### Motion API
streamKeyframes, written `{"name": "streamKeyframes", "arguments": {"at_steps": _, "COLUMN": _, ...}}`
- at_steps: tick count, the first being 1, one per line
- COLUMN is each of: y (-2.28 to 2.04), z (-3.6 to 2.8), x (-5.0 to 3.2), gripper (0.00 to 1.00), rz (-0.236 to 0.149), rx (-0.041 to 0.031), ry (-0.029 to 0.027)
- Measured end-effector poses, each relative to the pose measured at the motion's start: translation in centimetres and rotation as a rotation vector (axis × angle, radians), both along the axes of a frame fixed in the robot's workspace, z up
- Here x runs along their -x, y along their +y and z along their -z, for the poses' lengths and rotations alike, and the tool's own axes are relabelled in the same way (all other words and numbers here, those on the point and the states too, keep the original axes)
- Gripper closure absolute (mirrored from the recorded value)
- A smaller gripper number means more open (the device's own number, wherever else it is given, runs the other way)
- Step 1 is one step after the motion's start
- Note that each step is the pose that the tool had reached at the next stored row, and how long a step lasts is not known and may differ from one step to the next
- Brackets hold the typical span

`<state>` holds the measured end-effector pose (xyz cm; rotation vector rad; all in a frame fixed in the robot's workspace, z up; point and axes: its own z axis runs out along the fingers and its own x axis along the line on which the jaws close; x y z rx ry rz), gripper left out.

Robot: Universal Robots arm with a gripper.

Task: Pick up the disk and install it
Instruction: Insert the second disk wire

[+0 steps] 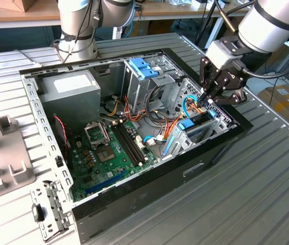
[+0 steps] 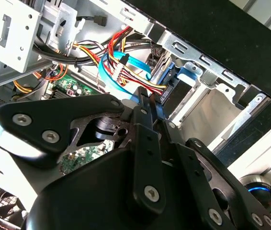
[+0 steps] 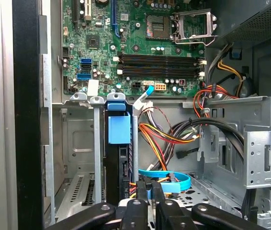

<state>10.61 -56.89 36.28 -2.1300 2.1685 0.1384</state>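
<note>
The gripper [image 3: 146, 194] hangs low inside the open computer case [image 1: 195, 166], its fingers [image 3: 140, 188] nearly closed, just beside a loop of blue cable [image 3: 174, 179]. Right by it the disk [image 3: 118, 143] stands on edge in its metal bay [image 3: 75, 139], blue end piece toward the motherboard [image 3: 140, 43]. Seating it well, I'd say, calls for a straight push along the rails, clear of the wires. Beyond sits the drive cage [image 1: 143, 76].
</note>
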Motion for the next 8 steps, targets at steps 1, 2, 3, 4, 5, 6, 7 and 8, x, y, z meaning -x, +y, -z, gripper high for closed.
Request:
{"name": "streamKeyframes", "arguments": {"at_steps": 1, "y": 0.00, "z": 0.00, "x": 0.00, "gripper": 0.84, "rz": 0.000, "rx": 0.0000, "ry": 0.0000}}
{"name": "streamKeyframes", "arguments": {"at_steps": 2, "y": 0.00, "z": 0.00, "x": 0.00, "gripper": 0.84, "rz": 0.000, "rx": 0.0001, "ry": 0.0000}}
{"name": "streamKeyframes", "arguments": {"at_steps": 3, "y": 0.00, "z": 0.01, "x": 0.00, "gripper": 0.84, "rz": 0.000, "rx": 0.0000, "ry": 0.0000}}
{"name": "streamKeyframes", "arguments": {"at_steps": 4, "y": -0.10, "z": 0.05, "x": 0.01, "gripper": 0.84, "rz": 0.000, "rx": -0.0009, "ry": -0.0001}}
{"name": "streamKeyframes", "arguments": {"at_steps": 5, "y": -0.39, "z": 0.03, "x": 0.08, "gripper": 0.84, "rz": 0.000, "rx": -0.0026, "ry": 0.0000}}
{"name": "streamKeyframes", "arguments": {"at_steps": 6, "y": -0.65, "z": 0.05, "x": 0.17, "gripper": 0.84, "rz": 0.000, "rx": -0.0062, "ry": 0.0000}}
{"name": "streamKeyframes", "arguments": {"at_steps": 7, "y": -0.79, "z": 0.05, "x": 0.22, "gripper": 0.84, "rz": 0.000, "rx": -0.0081, "ry": 0.0000}}
{"name": "streamKeyframes", "arguments": {"at_steps": 8, "y": -0.87, "z": 0.05, "x": 0.28, "gripper": 0.84, "rz": 0.000, "rx": -0.0095, "ry": 0.0000}}
